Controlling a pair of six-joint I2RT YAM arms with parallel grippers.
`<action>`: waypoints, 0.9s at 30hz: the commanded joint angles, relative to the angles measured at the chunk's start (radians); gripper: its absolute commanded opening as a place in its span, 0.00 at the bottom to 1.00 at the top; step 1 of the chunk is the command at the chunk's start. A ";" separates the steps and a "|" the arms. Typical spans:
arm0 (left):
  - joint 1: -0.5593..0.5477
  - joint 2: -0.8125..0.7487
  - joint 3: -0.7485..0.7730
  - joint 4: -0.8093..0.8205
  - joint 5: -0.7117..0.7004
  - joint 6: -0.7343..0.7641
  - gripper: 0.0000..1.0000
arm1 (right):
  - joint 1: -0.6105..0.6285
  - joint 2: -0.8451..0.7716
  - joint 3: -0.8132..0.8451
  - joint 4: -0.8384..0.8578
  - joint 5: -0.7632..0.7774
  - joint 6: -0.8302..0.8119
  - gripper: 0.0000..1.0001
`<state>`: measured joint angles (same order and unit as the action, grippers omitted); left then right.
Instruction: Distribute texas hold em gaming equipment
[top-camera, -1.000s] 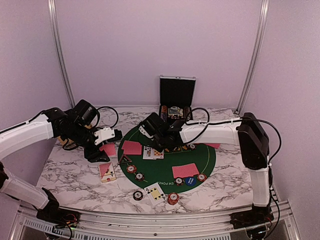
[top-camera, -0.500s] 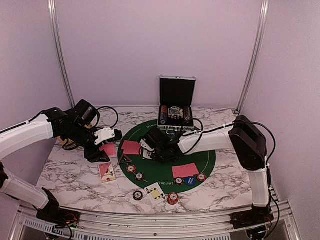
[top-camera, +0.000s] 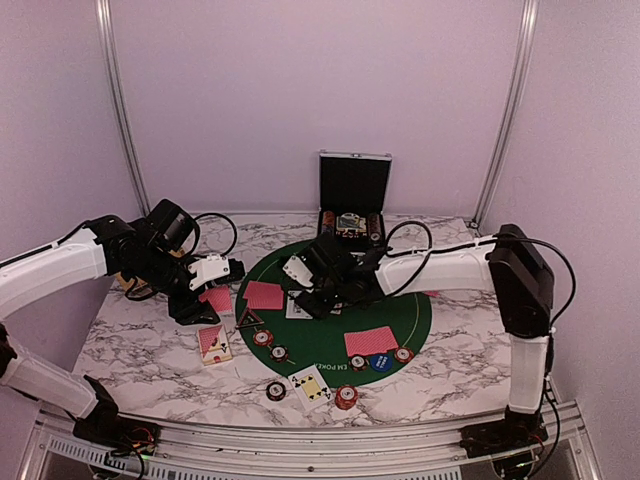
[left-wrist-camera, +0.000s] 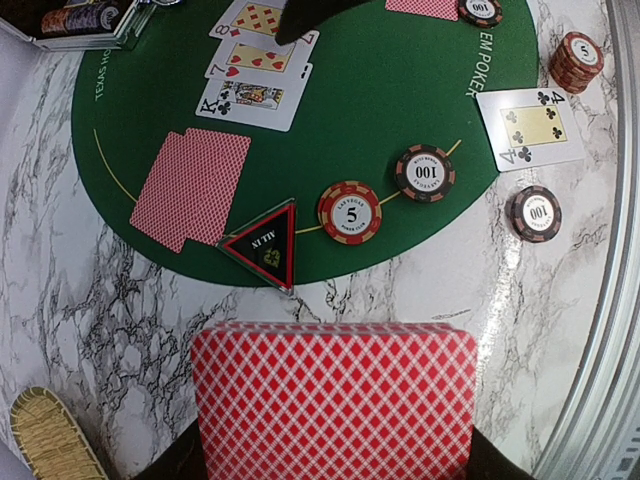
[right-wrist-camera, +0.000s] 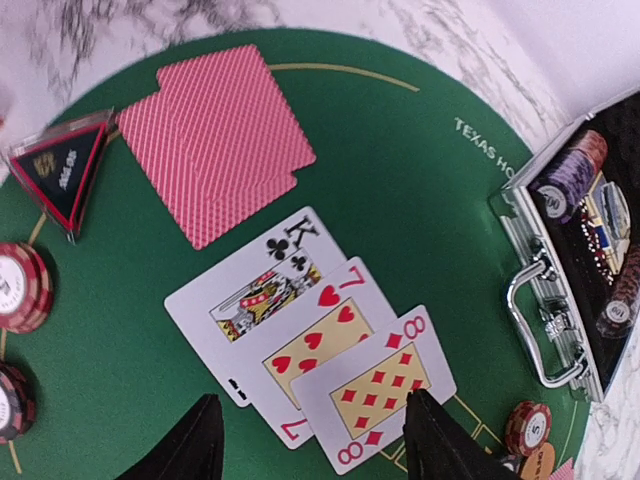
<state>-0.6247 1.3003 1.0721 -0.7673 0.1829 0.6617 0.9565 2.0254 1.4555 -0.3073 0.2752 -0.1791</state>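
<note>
Item: face-up card fan (right-wrist-camera: 310, 345), king-seven-eight, on the green mat (right-wrist-camera: 420, 200). I see it just ahead of the right jaws, which stand spread, its row running diagonally. Left jaws pinch a red-backed pack (left-wrist-camera: 335, 395), well apart, over the marble surface (left-wrist-camera: 80, 280).

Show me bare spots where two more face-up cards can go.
The green mat is bare between the face-up row, the 100 chip and the face-down cards near the blue disc. More bare green lies between that row and the case. Its near rim is crowded: chips, triangular token.
</note>
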 joint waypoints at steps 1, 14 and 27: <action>0.005 -0.031 -0.004 -0.001 0.017 0.001 0.00 | -0.095 -0.123 -0.002 0.042 -0.202 0.184 0.61; 0.004 -0.030 -0.001 0.000 0.015 -0.007 0.00 | -0.167 -0.180 -0.004 0.103 -0.536 0.647 0.99; 0.005 -0.032 -0.010 0.000 0.025 -0.002 0.00 | -0.215 -0.230 -0.147 0.339 -0.665 0.852 0.99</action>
<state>-0.6247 1.2919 1.0698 -0.7677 0.1829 0.6613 0.7265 1.8210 1.3258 -0.0631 -0.3737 0.5804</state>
